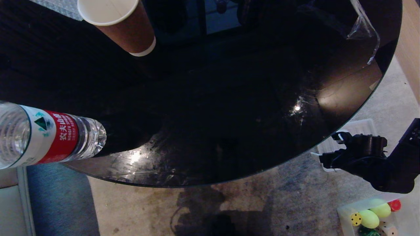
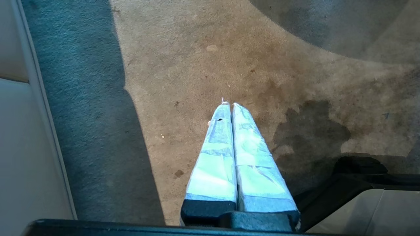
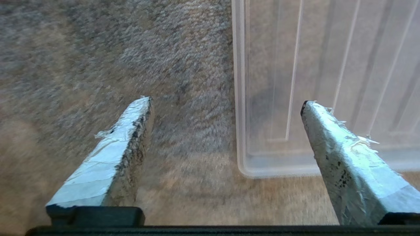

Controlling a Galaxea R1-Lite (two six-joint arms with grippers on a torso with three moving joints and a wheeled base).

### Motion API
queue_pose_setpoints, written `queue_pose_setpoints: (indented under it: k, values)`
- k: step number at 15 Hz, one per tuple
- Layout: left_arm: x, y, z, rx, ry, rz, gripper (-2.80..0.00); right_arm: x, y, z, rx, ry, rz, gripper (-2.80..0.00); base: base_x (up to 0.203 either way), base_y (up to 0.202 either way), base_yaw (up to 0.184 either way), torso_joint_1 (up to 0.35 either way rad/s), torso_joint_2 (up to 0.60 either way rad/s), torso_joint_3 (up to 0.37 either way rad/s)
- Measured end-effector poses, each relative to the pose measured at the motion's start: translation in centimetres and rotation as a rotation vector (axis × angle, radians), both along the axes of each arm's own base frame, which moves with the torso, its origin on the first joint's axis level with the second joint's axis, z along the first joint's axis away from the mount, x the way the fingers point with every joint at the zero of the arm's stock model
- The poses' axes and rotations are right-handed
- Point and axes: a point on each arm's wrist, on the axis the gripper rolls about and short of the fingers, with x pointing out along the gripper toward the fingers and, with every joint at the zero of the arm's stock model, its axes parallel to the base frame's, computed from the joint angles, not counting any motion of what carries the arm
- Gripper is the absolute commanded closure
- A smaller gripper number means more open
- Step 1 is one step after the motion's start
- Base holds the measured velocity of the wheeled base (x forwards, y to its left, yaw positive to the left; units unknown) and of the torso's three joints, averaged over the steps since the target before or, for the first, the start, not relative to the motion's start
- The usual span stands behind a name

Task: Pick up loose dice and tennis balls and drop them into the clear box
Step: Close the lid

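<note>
- Right pincer (image 3: 226,101) is spread wide and empty, hanging over the carpet (image 3: 82,65) at the edge of the ribbed lid (image 3: 328,65), not the clear box (image 1: 344,213).
- That box sits near right, with two tennis balls (image 1: 370,218) and several dice (image 1: 356,219) inside.
- Probably nothing loose left nearby, so scan before reaching again.
- Left pincer (image 2: 228,105) is clenched, parked.
</note>
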Motion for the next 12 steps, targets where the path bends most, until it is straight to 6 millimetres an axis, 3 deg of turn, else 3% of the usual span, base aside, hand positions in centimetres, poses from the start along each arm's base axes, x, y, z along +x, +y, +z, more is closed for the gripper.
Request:
queue_pose_setpoints:
  k: [9,10,12]
  values:
    - [0.0,0.0,0.0,0.0,0.0,0.0,0.0,1.9,1.0,-2.4,-0.037,-0.022,0.046,-2.8,0.0,0.0,0.0,0.0,0.0,0.0]
    - [0.0,0.0,0.0,0.0,0.0,0.0,0.0,2.0,1.0,-2.6,-0.053,-0.019,0.043,0.0,0.0,0.0,0.0,0.0,0.0,0.0]
    - [0.0,0.0,0.0,0.0,0.0,0.0,0.0,2.3,0.9,-2.6,-0.075,-0.033,0.032,0.0,0.0,0.0,0.0,0.0,0.0,0.0]
